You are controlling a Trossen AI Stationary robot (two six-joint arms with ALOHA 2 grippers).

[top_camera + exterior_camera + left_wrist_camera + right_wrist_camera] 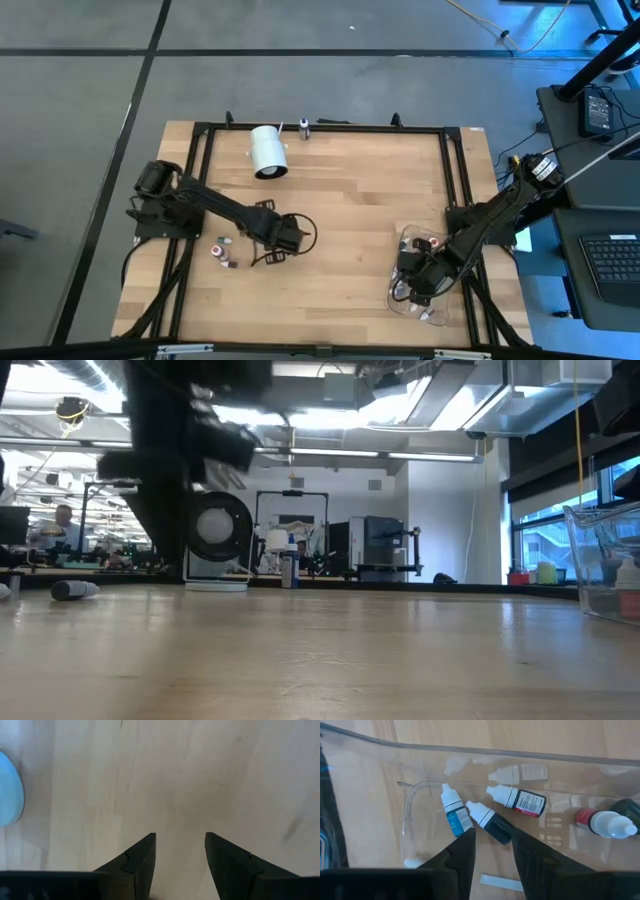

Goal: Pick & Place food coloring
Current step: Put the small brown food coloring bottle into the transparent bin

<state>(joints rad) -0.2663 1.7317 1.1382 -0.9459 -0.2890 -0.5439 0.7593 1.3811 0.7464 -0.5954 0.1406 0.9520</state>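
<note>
Several tiny food coloring bottles are inside a clear plastic container [530, 757] near the table's right near corner: a blue-labelled one [455, 814], a dark one [494, 824] and a red-labelled one [520, 800] on their sides, and a red one [600, 822] upright. My right gripper [492, 831] is open above them inside the container [405, 240], its fingertips on either side of the dark bottle's base. Two more bottles [222, 253] lie on the wood at the left. My left gripper [180, 836] is open over bare wood just right of them [288, 240].
A large white lamp stands near the far edge, with a small upright bottle [305, 127] beside it. A dark bottle [75, 589] lies on the wood. Black frame rails [320, 128] border the table. The wood between the arms is bare.
</note>
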